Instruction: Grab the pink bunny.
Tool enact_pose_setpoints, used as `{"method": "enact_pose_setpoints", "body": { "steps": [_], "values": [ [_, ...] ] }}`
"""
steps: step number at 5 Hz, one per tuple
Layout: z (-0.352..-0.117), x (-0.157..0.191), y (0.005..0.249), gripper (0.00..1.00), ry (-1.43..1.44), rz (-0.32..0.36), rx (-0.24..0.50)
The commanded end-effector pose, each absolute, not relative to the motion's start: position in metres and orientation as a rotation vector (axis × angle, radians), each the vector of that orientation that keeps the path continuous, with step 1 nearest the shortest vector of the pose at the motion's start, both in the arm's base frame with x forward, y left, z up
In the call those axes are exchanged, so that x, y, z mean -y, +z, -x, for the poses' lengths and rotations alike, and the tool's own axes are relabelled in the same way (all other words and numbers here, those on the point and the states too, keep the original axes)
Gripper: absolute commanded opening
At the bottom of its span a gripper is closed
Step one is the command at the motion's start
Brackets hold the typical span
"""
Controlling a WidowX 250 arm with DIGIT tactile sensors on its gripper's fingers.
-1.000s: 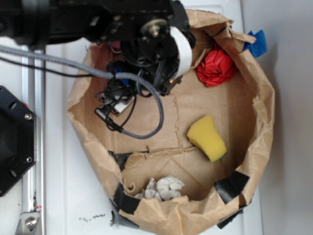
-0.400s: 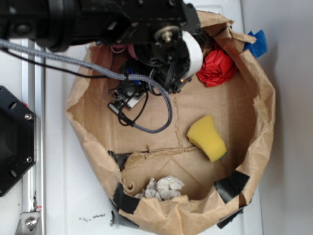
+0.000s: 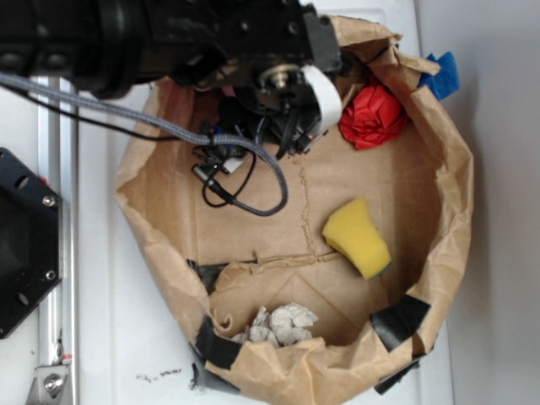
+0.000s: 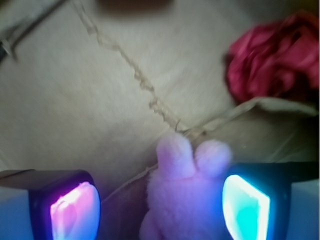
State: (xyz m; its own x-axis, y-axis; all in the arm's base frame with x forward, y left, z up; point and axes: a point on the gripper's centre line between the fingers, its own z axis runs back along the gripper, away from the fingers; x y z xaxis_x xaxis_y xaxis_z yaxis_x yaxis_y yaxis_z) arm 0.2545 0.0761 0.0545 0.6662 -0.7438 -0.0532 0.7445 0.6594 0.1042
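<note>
Brown paper everywhere: the crumpled paper tub [image 3: 460, 211] sits on a white table [image 3: 110, 337], and the black arm [image 3: 160, 38] reaches in over its upper-left corner. In the exterior view the arm hides nearly all of the target; only a scrap of pink peeks out under it.

Through the wrist view, left to right: the left fingertip [image 4: 75, 210], glowing magenta, then open floor, then the pink bunny [image 4: 182, 200] with two rounded plush lobes up, then the cyan-lit right fingertip [image 4: 246, 206]. So the gripper [image 4: 160, 207] is spread wide with the bunny between its jaws, crowding the right side, nothing pinched yet.

Further right, the red paper ball [image 3: 371, 114] lies near the tub wall, apart from the bunny. Lower right, the yellow sponge [image 3: 359, 239] is well clear.

The risk, as I read it: the bunny sits off-centre, so closing could shove the soft toy sideways or nip only its edge. Plush squashes, and a shallow grip may slip on the lift.
</note>
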Motion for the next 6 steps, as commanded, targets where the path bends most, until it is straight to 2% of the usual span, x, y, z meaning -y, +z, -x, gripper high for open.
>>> {"method": "enact_pose_setpoints", "body": {
  "steps": [1,2,3,4,5,6],
  "values": [
    [-0.253,-0.088,0.048,1.00,-0.815,-0.183,-0.023],
    [-0.257,-0.088,0.042,1.00,-0.797,-0.198,-0.028],
    [-0.261,-0.091,0.027,1.00,-0.773,-0.251,-0.064],
    [-0.259,-0.089,0.022,0.46,-0.775,-0.278,-0.075],
    [-0.259,-0.088,0.024,0.00,-0.771,-0.269,-0.066],
    [-0.259,-0.088,0.028,0.00,-0.771,-0.263,-0.059]
  ]
}}
